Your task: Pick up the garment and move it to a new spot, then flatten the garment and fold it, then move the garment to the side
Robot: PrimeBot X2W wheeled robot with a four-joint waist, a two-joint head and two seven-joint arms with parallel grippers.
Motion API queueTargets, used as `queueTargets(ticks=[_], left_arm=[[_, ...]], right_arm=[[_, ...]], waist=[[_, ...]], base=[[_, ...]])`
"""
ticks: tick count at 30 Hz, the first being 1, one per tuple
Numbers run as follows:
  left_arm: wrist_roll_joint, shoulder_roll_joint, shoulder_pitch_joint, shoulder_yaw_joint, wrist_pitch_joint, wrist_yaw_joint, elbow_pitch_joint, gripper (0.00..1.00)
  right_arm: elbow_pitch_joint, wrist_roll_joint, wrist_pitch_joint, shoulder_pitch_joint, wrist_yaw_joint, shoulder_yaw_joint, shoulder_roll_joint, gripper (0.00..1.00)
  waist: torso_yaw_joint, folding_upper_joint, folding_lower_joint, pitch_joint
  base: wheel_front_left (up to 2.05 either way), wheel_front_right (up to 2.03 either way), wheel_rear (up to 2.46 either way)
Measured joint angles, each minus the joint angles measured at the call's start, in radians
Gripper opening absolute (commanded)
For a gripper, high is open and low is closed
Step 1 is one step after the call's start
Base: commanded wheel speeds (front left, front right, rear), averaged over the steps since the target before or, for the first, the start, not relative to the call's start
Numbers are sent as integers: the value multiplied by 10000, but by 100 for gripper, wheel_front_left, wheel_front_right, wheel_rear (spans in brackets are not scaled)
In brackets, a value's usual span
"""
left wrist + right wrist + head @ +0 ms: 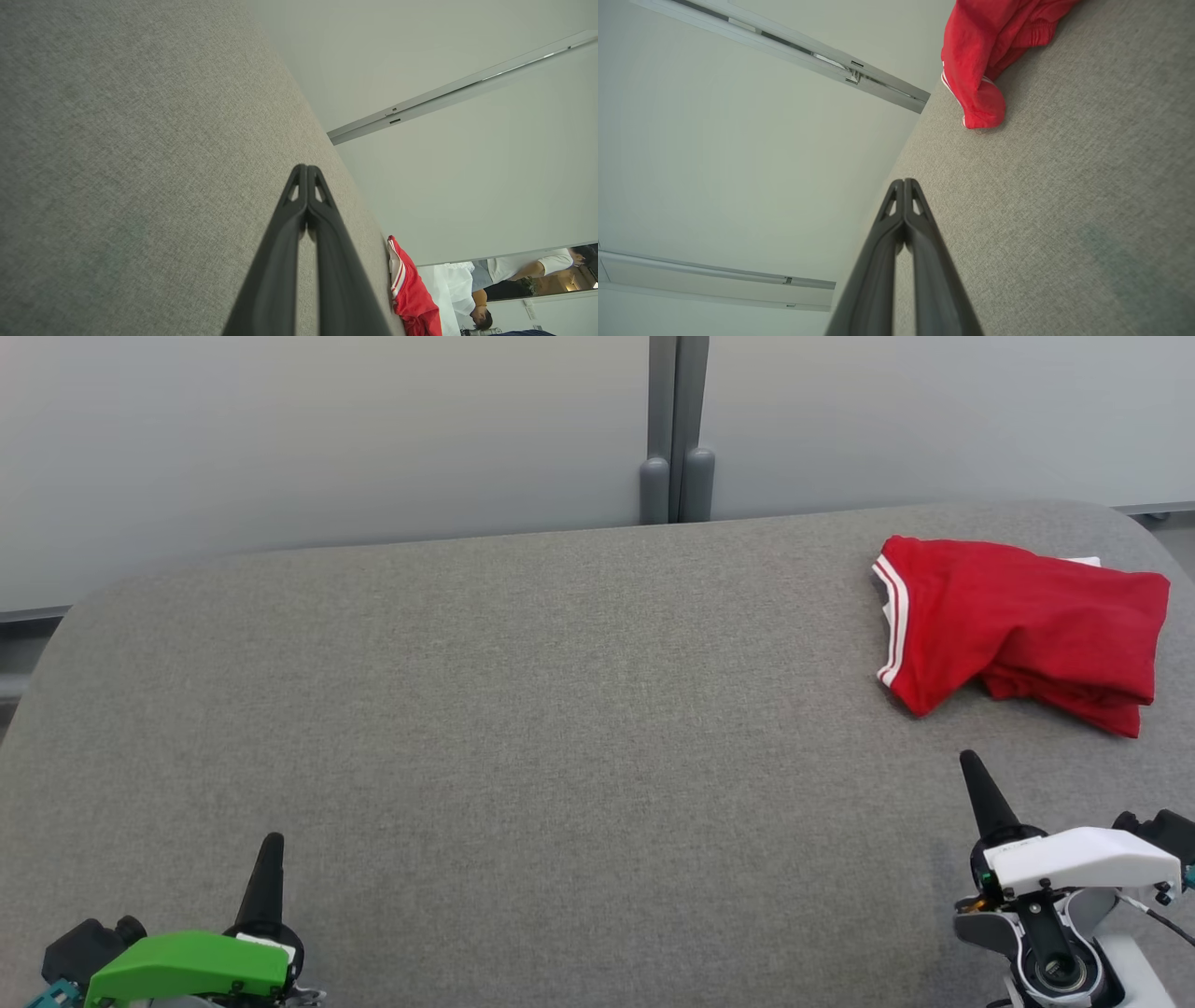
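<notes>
Found the red garment [1018,625], white-striped along one edge, lying folded and slightly bunched on the grey fabric table [560,709], near its far right corner. Saw the right gripper [973,775] low at the near right, fingers clenched together and empty, pointing up toward the garment yet apart from it, with a strip of bare table between. Saw the left gripper [271,849] at the near left, likewise pressed tight and empty, well apart from the garment. In the right wrist view, spotted the garment ahead and right of the fingertips.
</notes>
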Motion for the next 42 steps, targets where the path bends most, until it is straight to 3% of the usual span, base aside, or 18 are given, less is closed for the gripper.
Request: queueTargets(ticks=[34,42], left_arm=[[-3756,0,-814,683,1003,-857,531,0],[-3902,0,-833,715,1078,-869,633,0]], right_arm=[[234,4178,999,-420,832,-1442,79,0],[251,4458,1064,-531,876,-1507,100,0]], waist=[[239,0,0,154],[249,0,0,159]], base=[[0,0,0],[0,0,0]])
